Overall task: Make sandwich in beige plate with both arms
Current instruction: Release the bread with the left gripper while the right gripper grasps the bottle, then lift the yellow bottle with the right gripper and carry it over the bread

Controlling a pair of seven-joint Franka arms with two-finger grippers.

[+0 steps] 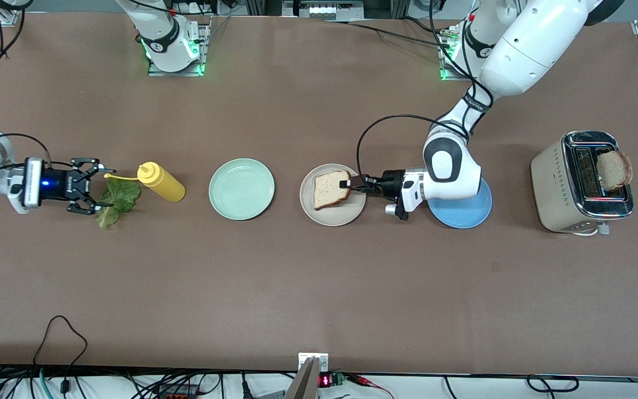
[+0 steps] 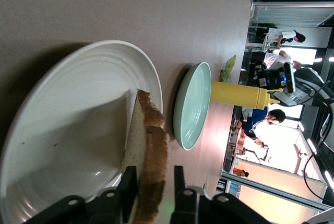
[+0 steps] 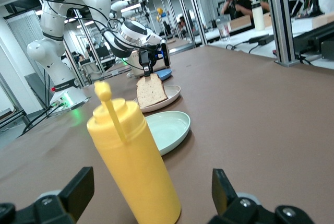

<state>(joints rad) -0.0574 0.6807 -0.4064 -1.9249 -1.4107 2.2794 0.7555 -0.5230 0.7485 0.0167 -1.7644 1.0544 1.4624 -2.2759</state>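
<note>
The beige plate (image 1: pixel 319 213) (image 2: pixel 62 125) (image 3: pixel 172 97) lies mid-table. One bread slice (image 1: pixel 329 190) (image 2: pixel 151 151) (image 3: pixel 151 91) leans in it with one crust raised. My left gripper (image 1: pixel 348 184) (image 2: pixel 153 182) straddles that raised crust with its jaws parted, and a gap shows beside the crust. A second bread slice (image 1: pixel 614 170) sticks out of the toaster (image 1: pixel 560 185). The lettuce leaf (image 1: pixel 116 200) (image 2: pixel 228 68) lies at the right arm's end of the table. My right gripper (image 1: pixel 99 187) (image 3: pixel 150 190) is open just over its edge, holding nothing.
A yellow squeeze bottle (image 1: pixel 161 183) (image 3: pixel 134 164) (image 2: pixel 237 94) lies beside the lettuce, close in front of the right gripper. A mint-green plate (image 1: pixel 241 189) (image 2: pixel 190 106) (image 3: pixel 169 127) sits between the bottle and the beige plate. A blue plate (image 1: pixel 463 213) lies under the left wrist.
</note>
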